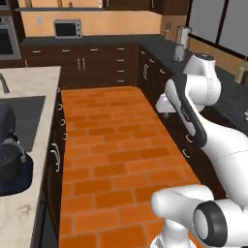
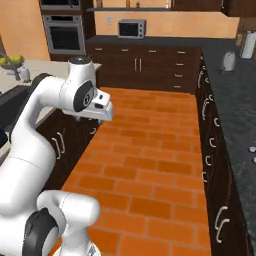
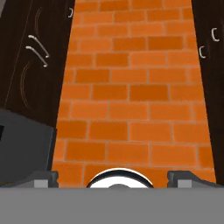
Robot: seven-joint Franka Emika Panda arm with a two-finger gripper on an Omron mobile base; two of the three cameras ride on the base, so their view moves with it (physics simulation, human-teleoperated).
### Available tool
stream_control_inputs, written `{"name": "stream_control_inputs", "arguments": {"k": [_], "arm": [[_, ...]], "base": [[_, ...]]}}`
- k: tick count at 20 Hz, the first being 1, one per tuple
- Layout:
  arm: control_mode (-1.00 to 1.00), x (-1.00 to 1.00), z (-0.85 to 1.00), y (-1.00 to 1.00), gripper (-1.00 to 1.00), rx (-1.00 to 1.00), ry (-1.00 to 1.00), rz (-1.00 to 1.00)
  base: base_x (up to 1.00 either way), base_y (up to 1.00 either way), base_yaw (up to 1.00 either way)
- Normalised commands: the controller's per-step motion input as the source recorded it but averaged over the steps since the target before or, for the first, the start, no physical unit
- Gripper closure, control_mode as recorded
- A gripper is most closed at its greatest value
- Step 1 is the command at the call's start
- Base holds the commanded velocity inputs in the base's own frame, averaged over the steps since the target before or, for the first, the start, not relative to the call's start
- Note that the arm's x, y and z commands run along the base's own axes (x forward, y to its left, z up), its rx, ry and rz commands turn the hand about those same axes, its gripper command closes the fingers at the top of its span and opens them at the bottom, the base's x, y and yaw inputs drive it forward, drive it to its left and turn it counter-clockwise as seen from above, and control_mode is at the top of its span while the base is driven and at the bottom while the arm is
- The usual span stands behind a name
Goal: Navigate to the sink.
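Note:
The sink (image 1: 22, 121) is a dark grey recessed basin in the pale island counter at the left edge of the left base view, with the spout end of its grey faucet (image 1: 4, 83) at the far rim. In the right base view a dark strip of the sink (image 2: 10, 105) shows behind the arm. My gripper (image 1: 165, 106) hangs over the orange brick floor, well to the right of the island. In the hand view the gripper (image 3: 114, 180) is open, its fingertips (image 3: 41, 179) set wide apart with nothing between them, pointing down at the floor.
A dark blue-grey stand mixer (image 1: 10, 160) stands on the island in front of the sink. Dark cabinets line both sides of the brick aisle (image 1: 111, 145). A microwave (image 1: 68, 28) sits on the back counter, a wall oven (image 2: 62, 32) beside it. A dark counter (image 2: 235, 100) runs along the right.

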Motion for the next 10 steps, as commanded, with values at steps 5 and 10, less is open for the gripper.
{"name": "stream_control_inputs", "arguments": {"k": [5,10], "arm": [[1.00,0.00,0.00,0.00,-1.00,0.00,0.00,0.00],[1.00,0.00,0.00,0.00,-1.00,0.00,0.00,0.00]], "base": [[0.05,-0.16,0.58],[-0.01,-0.21,0.91]]}}
